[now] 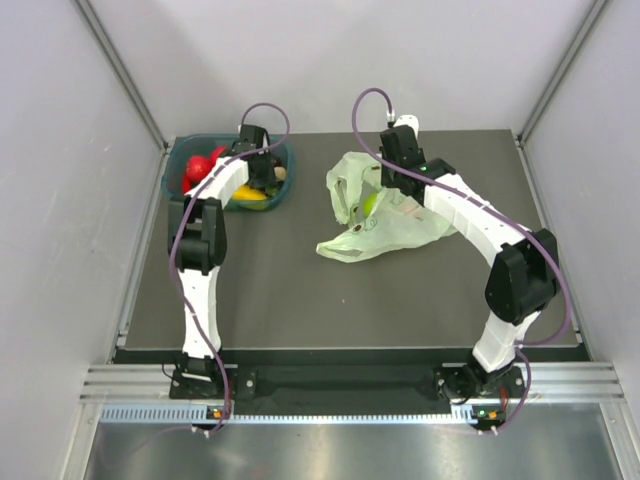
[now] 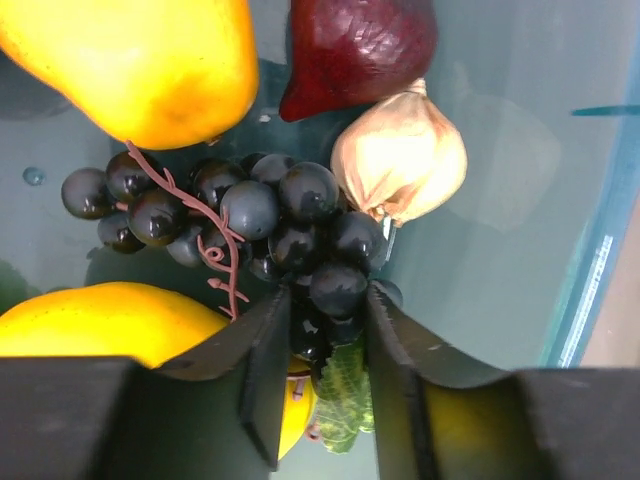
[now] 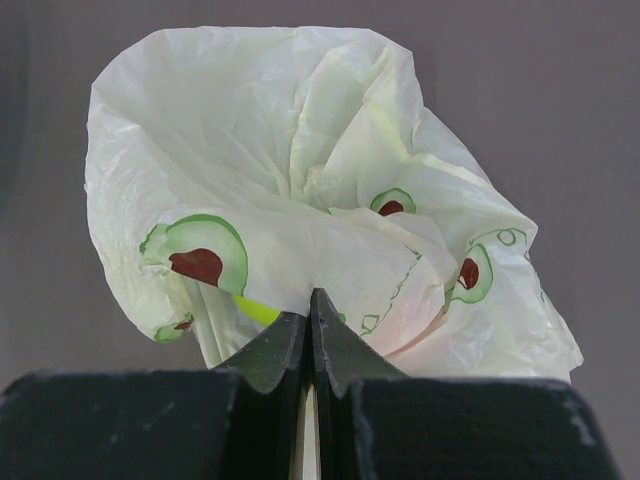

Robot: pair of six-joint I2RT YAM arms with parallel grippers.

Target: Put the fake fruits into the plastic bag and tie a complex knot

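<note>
Left gripper [image 2: 320, 335]: partly apart, straddling the narrow tail end of the dark grapes [image 2: 270, 220]. Grapes fill the gap and touch both inner faces; can't tell if really clamped. Bunch still resting on the floor of the teal tub [image 2: 500, 260].

Grapes' long axis: diagonal in the left wrist view, fat end up-left, tapered end down into the jaws. Reddish stem [image 2: 205, 235] curling across the top of the bunch. Green leaf [image 2: 345, 395] under the tail.

Around the bunch: yellow mango [image 2: 140, 60] above left, second yellow fruit [image 2: 100, 320] just beside the left finger, dark red fruit [image 2: 355, 45] above, pale beige fruit [image 2: 400, 155] touching the bunch on the right.

Top view: left gripper [image 1: 258, 168] down inside the tub [image 1: 172, 180] at the far left of the surface [image 1: 300, 290], red fruits [image 1: 200, 165] beside it.

Right gripper [image 3: 310, 325]: jaws pressed together, tips on a fold of the plastic bag [image 3: 300, 180], film apparently pinched. Bag standing up crumpled ahead of the fingers, avocado print on it. Yellow-green fruit [image 3: 255, 308] showing through near the tips.

Top view: bag [image 1: 390, 235] at centre-right of the surface, well apart from the tub. Long axis roughly far-left to near-right, right gripper [image 1: 385, 185] at its far edge.
</note>
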